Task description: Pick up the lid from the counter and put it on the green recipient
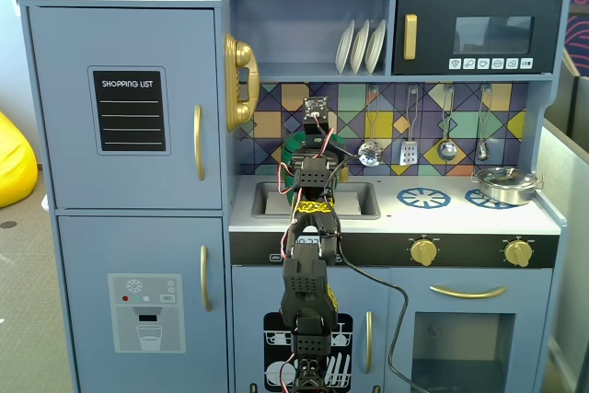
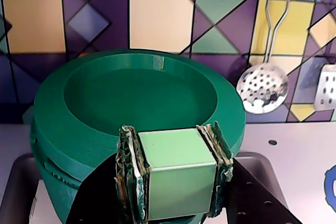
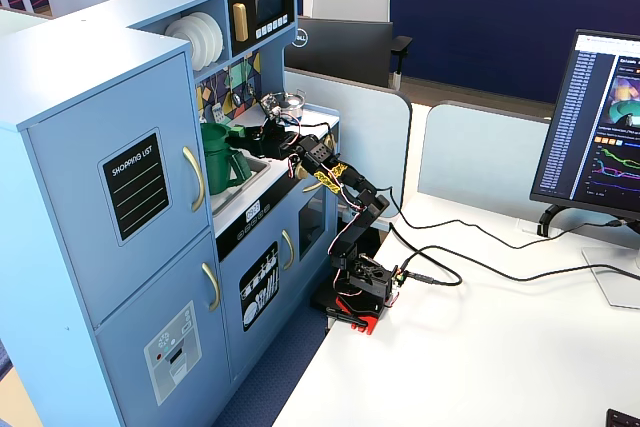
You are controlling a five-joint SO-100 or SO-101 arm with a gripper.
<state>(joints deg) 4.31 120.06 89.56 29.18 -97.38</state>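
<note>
Gripper (image 2: 176, 179) filling the bottom of the wrist view, jaws clamping the light-green tab of the lid (image 2: 136, 106) from both sides. Lid sitting level over the pot (image 2: 52, 187), dark ribbed wall showing under its left rim; whether fully seated, cannot tell. Slotted spoon (image 2: 261, 88) hanging on the tiled wall to the right, behind the lid. In a fixed view, arm reaching up over the sink (image 1: 359, 200), hiding most of pot (image 1: 293, 146) at the back of the counter (image 1: 460, 218); silver pan (image 1: 504, 183) resting on the far right burner. In another fixed view, pot (image 3: 222, 162) standing upright at the counter's left end, gripper (image 3: 250, 134) just to the right of its top.
</note>
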